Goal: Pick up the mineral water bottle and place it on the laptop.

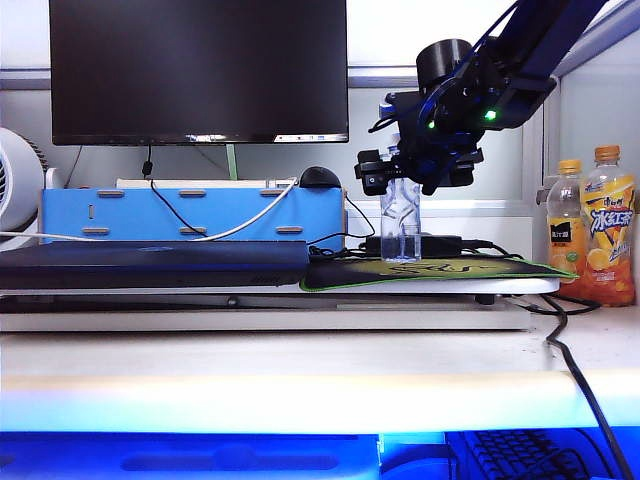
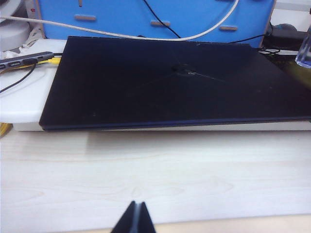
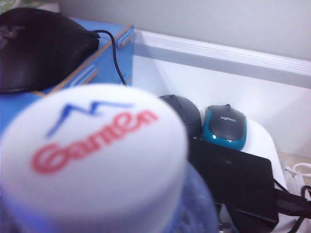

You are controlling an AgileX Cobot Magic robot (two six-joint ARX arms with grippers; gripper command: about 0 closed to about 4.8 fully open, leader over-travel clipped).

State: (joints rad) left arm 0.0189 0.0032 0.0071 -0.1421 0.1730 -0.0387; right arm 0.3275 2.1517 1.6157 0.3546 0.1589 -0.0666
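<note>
The mineral water bottle (image 1: pixel 401 225) stands upright on the green-edged mouse mat (image 1: pixel 430 272), clear, with a faceted body. Its white cap (image 3: pixel 92 155) fills the right wrist view, blurred and very close. My right gripper (image 1: pixel 410 170) hangs over the bottle's top, open, with a finger on either side of the neck. Its fingers do not show in the right wrist view. The laptop (image 1: pixel 150 262) lies closed and flat to the left of the mat, a dark slab (image 2: pixel 170 82). My left gripper (image 2: pixel 136 208) is shut over the pale desk in front of the laptop.
A black monitor (image 1: pixel 198 70) stands behind a blue box (image 1: pixel 190 215) with a black mouse (image 1: pixel 320 178) on top. Two orange-capped bottles (image 1: pixel 608 225) stand at the right. A black adapter (image 1: pixel 440 243) and cables lie behind the bottle. Two mice (image 3: pixel 224 126) sit beyond it.
</note>
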